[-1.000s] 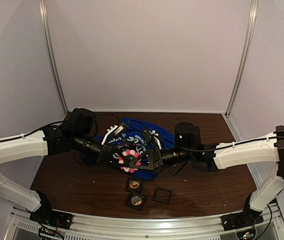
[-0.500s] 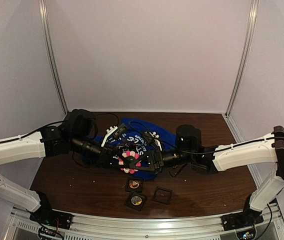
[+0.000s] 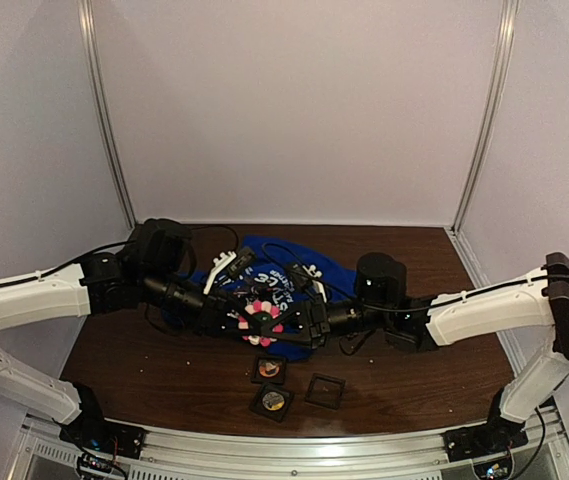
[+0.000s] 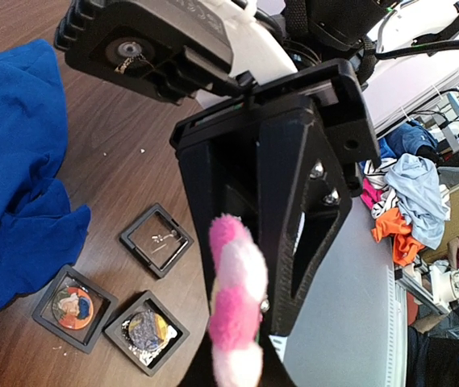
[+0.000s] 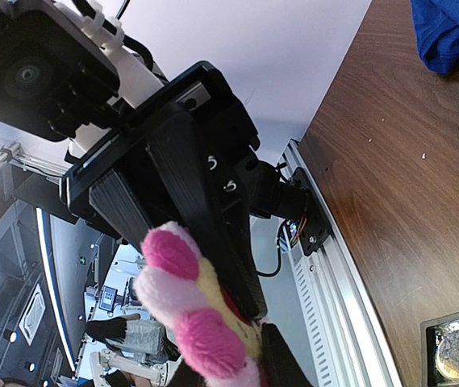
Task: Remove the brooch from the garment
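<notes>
Shows the left gripper (image 3: 236, 318) pinched almost fully closed on one side of a fuzzy flower-shaped brooch with pink and white petals (image 3: 261, 320). Shows the right gripper (image 3: 290, 322) facing it from the opposite side, jaws narrowly set and likewise clamped on the brooch, black fingers of both meeting tip to tip across the petals. Places the brooch between the two wrists, held clear of the table, over the near edge of a bright royal-blue T-shirt with white lettering (image 3: 264, 262); leaves contact between brooch and fabric undecided, that spot hidden by the fingers. Locates the T-shirt crumpled at the middle of a dark brown wooden table (image 3: 144, 380), behind and beneath the grippers. Includes, just in front of the shirt's near edge, three small black square frame boxes: one (image 4: 53, 284) around a multicoloured round badge (image 4: 73, 306), one (image 4: 124, 310) around a gold-grey round badge (image 4: 143, 330), one (image 4: 139, 222) around a small pale trinket (image 4: 163, 237). Frames all this with the white left arm (image 3: 24, 300) and white right arm (image 3: 484, 310) reaching inward, and pale walls (image 3: 294, 110) behind.
</notes>
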{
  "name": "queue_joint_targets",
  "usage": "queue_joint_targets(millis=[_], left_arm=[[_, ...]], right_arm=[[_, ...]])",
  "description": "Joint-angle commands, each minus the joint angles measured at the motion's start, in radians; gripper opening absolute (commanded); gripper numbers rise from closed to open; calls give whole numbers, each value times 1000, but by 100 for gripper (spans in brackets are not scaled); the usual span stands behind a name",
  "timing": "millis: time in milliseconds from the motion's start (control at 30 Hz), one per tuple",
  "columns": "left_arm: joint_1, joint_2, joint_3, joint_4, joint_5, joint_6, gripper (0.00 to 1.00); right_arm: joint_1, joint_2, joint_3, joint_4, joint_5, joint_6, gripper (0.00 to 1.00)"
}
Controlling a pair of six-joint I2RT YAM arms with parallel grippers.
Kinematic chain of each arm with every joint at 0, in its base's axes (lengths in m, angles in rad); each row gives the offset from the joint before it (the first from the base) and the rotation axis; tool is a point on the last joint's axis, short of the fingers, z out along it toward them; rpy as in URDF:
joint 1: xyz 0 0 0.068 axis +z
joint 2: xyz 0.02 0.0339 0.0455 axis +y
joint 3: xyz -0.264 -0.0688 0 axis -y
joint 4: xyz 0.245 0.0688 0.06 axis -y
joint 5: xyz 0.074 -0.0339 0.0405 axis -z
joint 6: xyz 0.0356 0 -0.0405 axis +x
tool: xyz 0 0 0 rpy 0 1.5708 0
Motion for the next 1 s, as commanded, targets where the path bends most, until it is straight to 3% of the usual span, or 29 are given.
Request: queue_joint_targets(millis=[0,533,967], left_arm=[[-59,-69,28,27,124,79,0],[-91,-65,42,-10,94,116,0],[-95,-72,38,2,99,109,0]], right_arm=[[-89,65,-44,-185,203,83,13],[-89,100,-13,-131,201,125,11],[-83,91,-39,13,200,187,11]])
